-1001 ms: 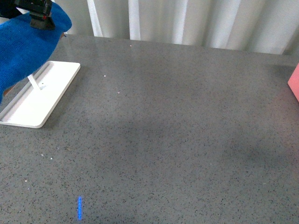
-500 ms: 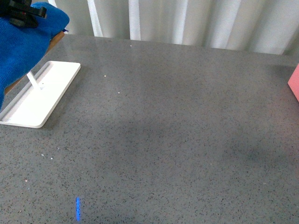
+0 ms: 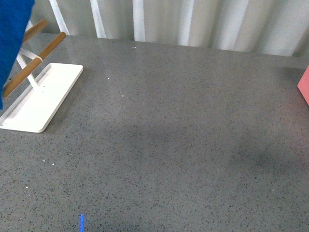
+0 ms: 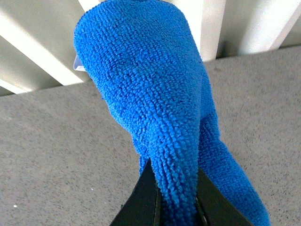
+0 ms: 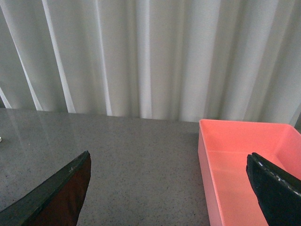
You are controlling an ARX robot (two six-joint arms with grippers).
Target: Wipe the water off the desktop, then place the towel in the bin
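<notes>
The blue fuzzy towel (image 3: 12,34) hangs at the far left edge of the front view, above the desktop (image 3: 183,135). In the left wrist view my left gripper (image 4: 175,197) is shut on the towel (image 4: 150,94), which bunches up between the black fingers; a bit of white tag shows at its edge. The left gripper itself is out of the front view. My right gripper (image 5: 169,188) is open and empty, its fingers wide apart over the desktop (image 5: 122,160) beside the salmon-pink bin (image 5: 244,160). The bin's edge (image 3: 304,86) shows at the right of the front view.
A flat white tray (image 3: 41,99) with two wooden rods (image 3: 34,63) stands at the left, just under the hanging towel. White pleated curtains (image 3: 193,21) run along the desk's far edge. A small blue light mark (image 3: 81,221) lies near the front.
The towel and the left gripper have moved up and to the left. The gripper has left the front view and the wooden rods are now uncovered.
</notes>
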